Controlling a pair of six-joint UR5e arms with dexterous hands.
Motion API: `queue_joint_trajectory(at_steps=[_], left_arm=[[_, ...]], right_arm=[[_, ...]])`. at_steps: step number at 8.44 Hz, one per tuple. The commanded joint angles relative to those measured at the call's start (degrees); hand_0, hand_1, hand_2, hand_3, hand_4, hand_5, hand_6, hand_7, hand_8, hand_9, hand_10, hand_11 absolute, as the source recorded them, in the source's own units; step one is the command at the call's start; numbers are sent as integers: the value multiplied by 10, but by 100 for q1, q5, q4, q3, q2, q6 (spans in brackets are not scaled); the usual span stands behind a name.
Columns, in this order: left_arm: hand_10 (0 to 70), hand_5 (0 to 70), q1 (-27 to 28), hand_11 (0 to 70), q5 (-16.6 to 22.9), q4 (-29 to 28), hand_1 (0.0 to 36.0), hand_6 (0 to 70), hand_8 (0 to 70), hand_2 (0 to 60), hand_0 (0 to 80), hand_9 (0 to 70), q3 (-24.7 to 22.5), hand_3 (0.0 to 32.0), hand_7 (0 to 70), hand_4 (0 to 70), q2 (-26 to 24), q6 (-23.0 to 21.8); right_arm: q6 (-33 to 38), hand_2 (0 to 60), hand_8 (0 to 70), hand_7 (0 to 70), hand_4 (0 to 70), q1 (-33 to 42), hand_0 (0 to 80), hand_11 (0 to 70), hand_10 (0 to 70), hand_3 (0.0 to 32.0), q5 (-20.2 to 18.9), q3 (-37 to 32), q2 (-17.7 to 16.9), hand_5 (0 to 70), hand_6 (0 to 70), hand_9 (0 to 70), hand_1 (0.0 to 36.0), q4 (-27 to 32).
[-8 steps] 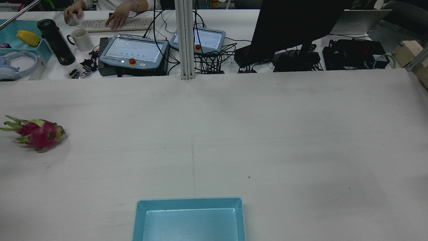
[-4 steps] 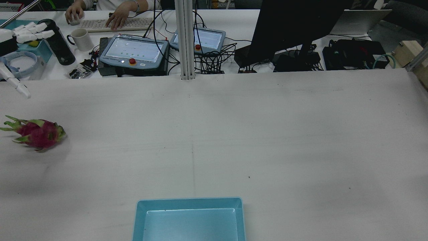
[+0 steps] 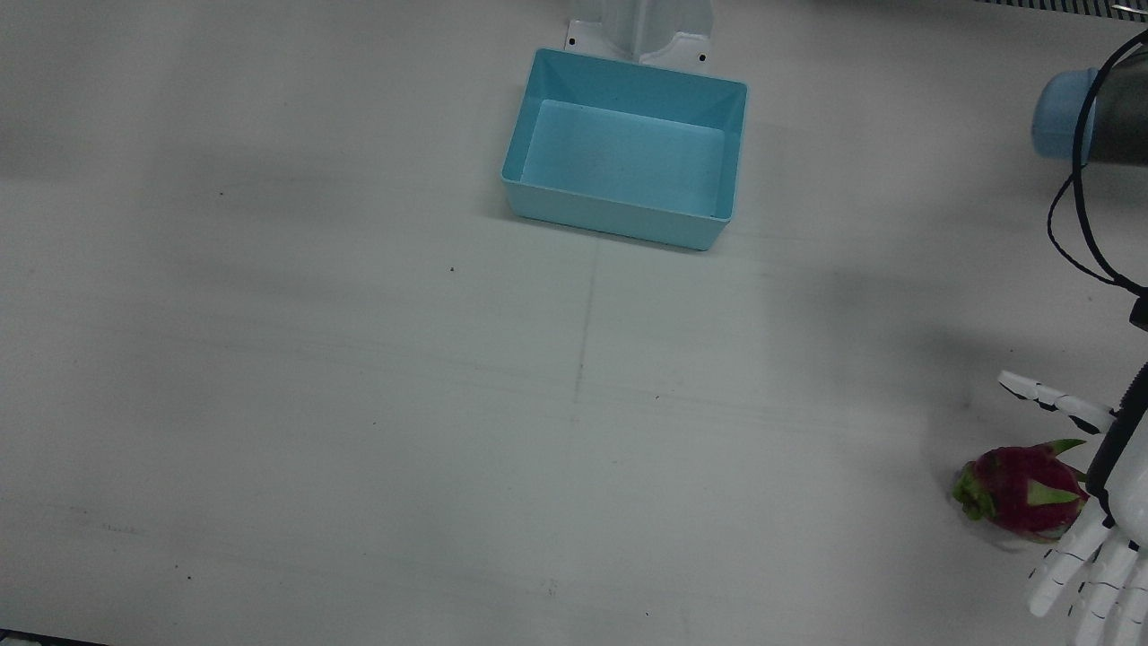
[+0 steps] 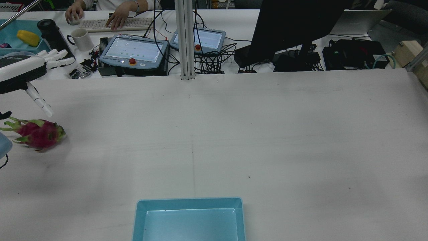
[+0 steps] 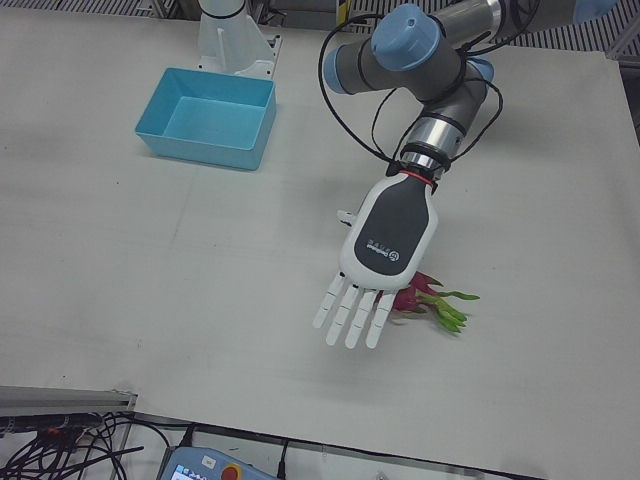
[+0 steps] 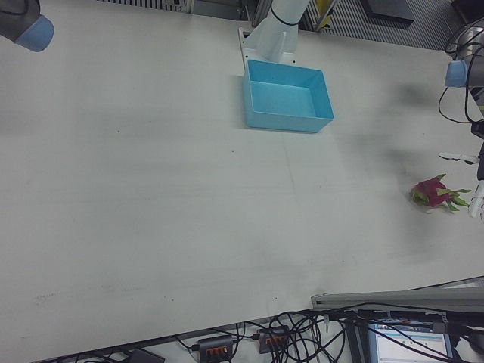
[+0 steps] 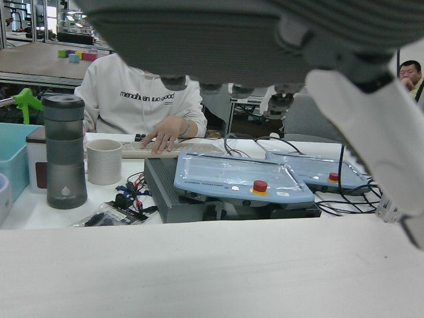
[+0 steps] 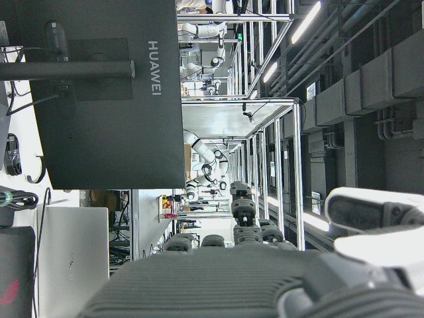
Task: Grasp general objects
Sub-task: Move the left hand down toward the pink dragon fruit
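— Hovering over the dragon fruit (image 5: 425,294), is the left hand (image 5: 375,262) holding anything?
— No; its fingers (image 5: 350,311) are spread flat and empty above it. The fruit lies near the table's (image 4: 267,134) left edge. The right hand (image 8: 265,278) grips nothing I can see, though its spread is unclear.

White table (image 4: 267,134): blue bin (image 4: 189,219) at 6 o'clock in rear view, open side up. Far bench, 10 to 12 o'clock: two teach pendants (image 4: 135,50) side by side with red stop buttons, white mug (image 4: 81,38) just beside a dark bottle (image 4: 53,33), keyboard (image 4: 117,23) under a person's hand (image 4: 117,16). Black monitor (image 4: 294,23) at 1 o'clock, tangled cables (image 4: 214,60) at its base. Aluminium post (image 4: 185,40) at 12 o'clock. Yellow object (image 4: 28,37) in a teal tray at 10 o'clock.
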Motion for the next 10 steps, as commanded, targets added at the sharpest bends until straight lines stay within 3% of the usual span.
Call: queue_joint_trajectory(at_steps=[1,2,4,7,8,10], left_arm=[[0,0,82,1,-79,-51,235,0,0,62,550,0,13,22,26,0,580,280],[0,0,83,2,-79,-138,231,0,0,55,549,0,4,24,22,0,817,291],[0,0,118,8,-114,-357,225,0,0,40,548,0,65,28,26,0,837,220],[0,9,285,19,-448,-543,233,0,0,62,552,0,197,10,29,0,810,133],[3,60,294,34,-457,-926,237,0,0,65,558,0,624,20,35,0,801,-311],[3,66,294,33,-457,-1097,238,0,0,70,557,0,857,20,33,0,810,-377]], right_arm=[[0,0,0,0,0,0,0,0,0,0,0,-1,0,0,0,0,0,0],[0,0,0,0,0,0,0,0,0,0,0,-1,0,0,0,0,0,0],[0,0,0,0,0,0,0,0,0,0,0,-1,0,0,0,0,0,0],[0,0,0,0,0,-9,0,0,0,0,0,-1,0,0,0,0,0,0],[0,0,0,0,0,-9,0,0,0,0,0,-1,0,0,0,0,0,0],[0,0,0,0,0,0,0,0,0,0,0,-1,0,0,0,0,0,0]])
